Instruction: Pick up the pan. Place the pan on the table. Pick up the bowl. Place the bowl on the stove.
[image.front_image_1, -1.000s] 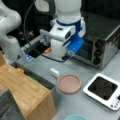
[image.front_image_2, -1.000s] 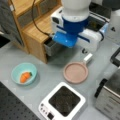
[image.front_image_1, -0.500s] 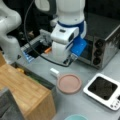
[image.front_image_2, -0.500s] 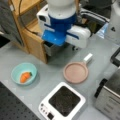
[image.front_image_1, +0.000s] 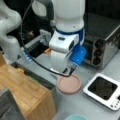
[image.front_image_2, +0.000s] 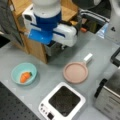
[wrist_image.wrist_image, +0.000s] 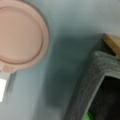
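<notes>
Pinkish-brown and shallow, the round pan (image.front_image_2: 75, 72) with its short white handle (image.front_image_2: 87, 57) lies flat on the matte grey worktop (image.front_image_2: 50, 72), in both front views (image.front_image_1: 69, 84) apart from the small white square stove with the black glass top (image.front_image_2: 63, 102), whose surface is bare. In the wrist view the pan (wrist_image.wrist_image: 21, 37) fills the upper left, with the grey worktop (wrist_image.wrist_image: 75, 30) beside it and the rim of a grey bin (wrist_image.wrist_image: 87, 82) at the lower right. The round light teal bowl (image.front_image_2: 24, 73) sits on the worktop well apart from the pan, near the light wooden block (image.front_image_2: 37, 47), and holds a small orange carrot-shaped piece (image.front_image_2: 25, 76). In a front view the white and blue robot wrist (image.front_image_2: 50, 30) hangs above the worktop between the wooden block and the pan, holding nothing that shows; the gripper's fingers are hidden under the wrist body, so I cannot tell whether they are spread or pressed together. A large steel toaster oven (image.front_image_1: 105, 47) stands near the stove (image.front_image_1: 102, 90).
</notes>
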